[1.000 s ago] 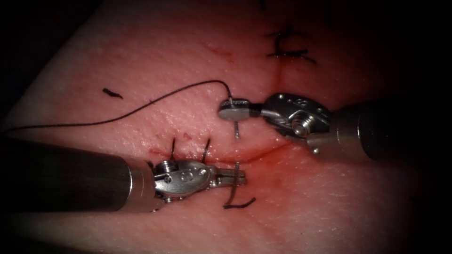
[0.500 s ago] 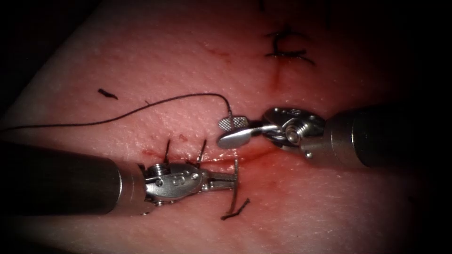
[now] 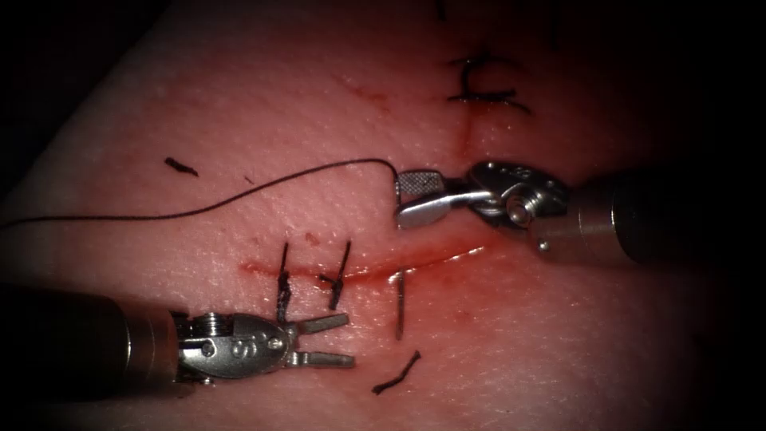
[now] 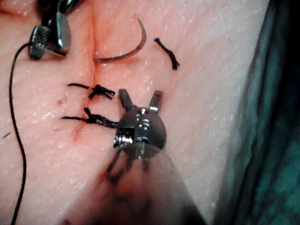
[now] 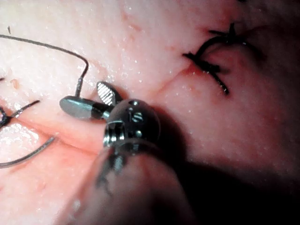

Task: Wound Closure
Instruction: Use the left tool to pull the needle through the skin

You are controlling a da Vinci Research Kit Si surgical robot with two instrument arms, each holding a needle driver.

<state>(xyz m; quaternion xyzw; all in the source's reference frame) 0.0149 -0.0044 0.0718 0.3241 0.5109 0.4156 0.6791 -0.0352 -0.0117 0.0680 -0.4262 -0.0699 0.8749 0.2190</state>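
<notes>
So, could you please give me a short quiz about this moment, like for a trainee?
1. True or false: the left tool holds the needle.
2. The right tool has its jaws: A) open, B) shut on the thread, C) shut on the needle.
3. Fill in: the needle is lodged in the ____.

Key: 1. False; the left tool is open and holds nothing. 2. A. 3. tissue.

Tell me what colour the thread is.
Black; the thread shows best in the endoscope view.
</notes>
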